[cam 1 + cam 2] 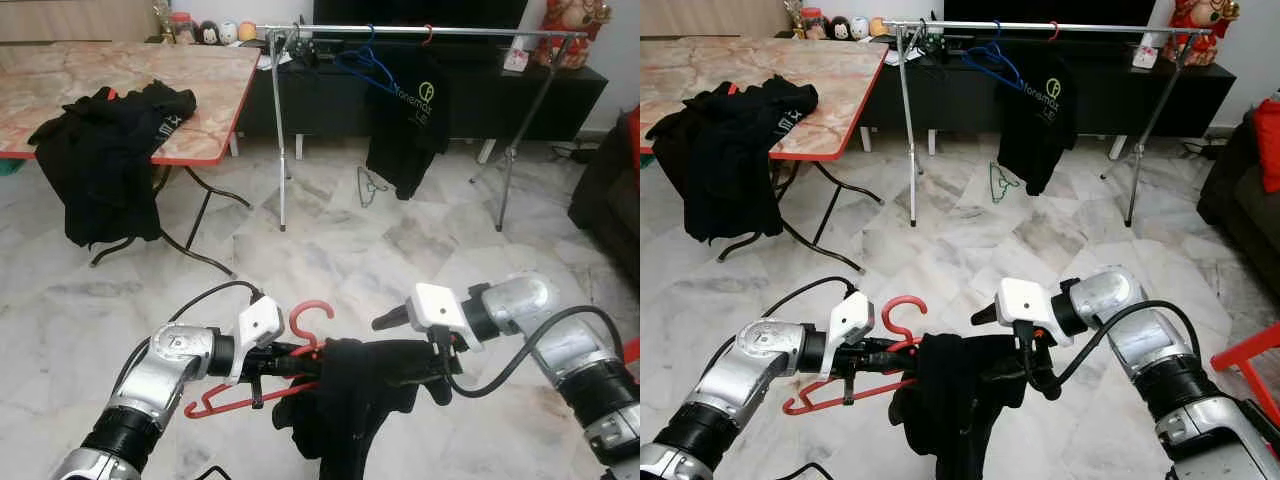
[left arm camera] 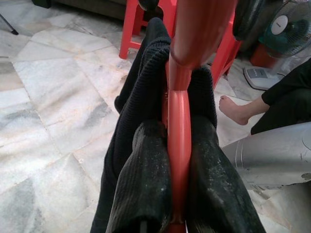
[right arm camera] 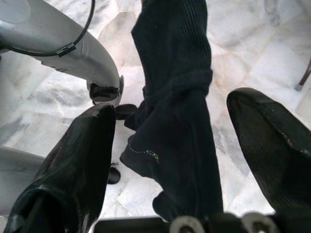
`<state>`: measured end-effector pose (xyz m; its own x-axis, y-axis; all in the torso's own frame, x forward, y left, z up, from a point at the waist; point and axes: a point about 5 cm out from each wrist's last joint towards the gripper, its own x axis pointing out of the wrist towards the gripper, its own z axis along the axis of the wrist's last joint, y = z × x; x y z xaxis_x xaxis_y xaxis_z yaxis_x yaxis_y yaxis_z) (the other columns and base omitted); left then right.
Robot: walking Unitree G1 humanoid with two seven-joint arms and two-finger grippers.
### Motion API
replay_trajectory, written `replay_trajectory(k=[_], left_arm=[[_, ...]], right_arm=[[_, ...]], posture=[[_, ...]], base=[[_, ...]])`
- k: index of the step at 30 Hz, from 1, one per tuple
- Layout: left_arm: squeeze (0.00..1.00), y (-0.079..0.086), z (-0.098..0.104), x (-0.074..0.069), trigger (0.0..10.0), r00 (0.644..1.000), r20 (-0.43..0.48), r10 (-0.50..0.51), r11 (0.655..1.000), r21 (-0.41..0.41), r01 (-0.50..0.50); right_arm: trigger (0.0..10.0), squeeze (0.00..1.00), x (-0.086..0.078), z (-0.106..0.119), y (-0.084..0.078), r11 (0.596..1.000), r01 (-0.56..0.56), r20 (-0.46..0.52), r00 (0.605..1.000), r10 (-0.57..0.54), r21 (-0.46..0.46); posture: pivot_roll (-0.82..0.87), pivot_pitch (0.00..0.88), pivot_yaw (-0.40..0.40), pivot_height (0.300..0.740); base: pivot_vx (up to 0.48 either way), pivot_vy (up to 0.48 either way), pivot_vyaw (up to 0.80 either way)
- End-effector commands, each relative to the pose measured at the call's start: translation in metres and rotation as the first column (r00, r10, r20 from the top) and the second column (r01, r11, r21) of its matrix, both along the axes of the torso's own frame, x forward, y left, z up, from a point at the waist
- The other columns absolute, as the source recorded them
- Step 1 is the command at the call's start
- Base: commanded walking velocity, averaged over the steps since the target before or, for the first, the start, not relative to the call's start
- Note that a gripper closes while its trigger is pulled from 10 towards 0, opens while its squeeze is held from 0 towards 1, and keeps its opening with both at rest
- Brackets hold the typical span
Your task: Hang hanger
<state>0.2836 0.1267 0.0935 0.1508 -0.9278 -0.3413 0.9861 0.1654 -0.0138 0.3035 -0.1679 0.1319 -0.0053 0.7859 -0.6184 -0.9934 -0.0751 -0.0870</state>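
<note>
Before my chest, my left gripper [image 1: 275, 362] clamps the red hanger [image 1: 300, 345] carrying a black garment [image 1: 350, 400]; my right gripper [image 3: 170, 145] gapes wide around it; keep the hook upright toward the distant rail [image 1: 420, 31].

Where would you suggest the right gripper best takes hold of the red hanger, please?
On the bare neck below the hook of the red hanger, coming from the robot's right. The black garment covers that arm, and the left gripper already clamps the other.
</note>
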Motion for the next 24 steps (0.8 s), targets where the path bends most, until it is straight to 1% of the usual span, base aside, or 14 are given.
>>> replay_trajectory(k=[1,9,11,15,24], left_arm=[[0.00,-0.005,0.011,0.000,10.0,0.998,0.053,-0.039,0.999,-0.012,0.040],[0.00,-0.006,0.014,0.000,10.0,0.997,0.053,-0.051,0.999,-0.016,0.052],[0.00,-0.006,0.014,0.000,10.0,0.997,0.054,-0.052,0.998,-0.016,0.053],[0.00,-0.006,0.016,0.000,10.0,0.997,0.054,-0.060,0.998,-0.018,0.061],[0.00,-0.007,0.018,0.001,10.0,0.997,0.057,-0.056,0.998,-0.021,0.057]], right_arm=[[10.0,0.00,0.001,0.000,0.005,1.000,-0.029,0.007,1.000,0.029,-0.005],[10.0,0.00,0.002,-0.010,0.015,0.998,-0.065,0.024,0.998,0.065,-0.013],[10.0,0.00,0.002,-0.011,0.015,0.998,-0.068,0.026,0.997,0.068,-0.016],[10.0,0.00,0.006,-0.015,0.019,0.999,-0.041,0.063,0.997,0.042,-0.019],[10.0,0.00,0.010,-0.024,0.026,1.000,-0.008,0.088,0.996,0.009,-0.013]], posture=[[-0.09,0.000,-0.063,0.740],[-0.08,0.000,-0.066,0.740],[-0.08,0.000,-0.066,0.740],[-0.08,0.000,-0.065,0.740],[-0.07,0.000,-0.067,0.740]], base=[[0.000,0.000,0.00],[0.000,0.000,0.00],[0.000,0.000,0.00],[0.000,0.000,0.00],[0.000,0.000,0.00]])
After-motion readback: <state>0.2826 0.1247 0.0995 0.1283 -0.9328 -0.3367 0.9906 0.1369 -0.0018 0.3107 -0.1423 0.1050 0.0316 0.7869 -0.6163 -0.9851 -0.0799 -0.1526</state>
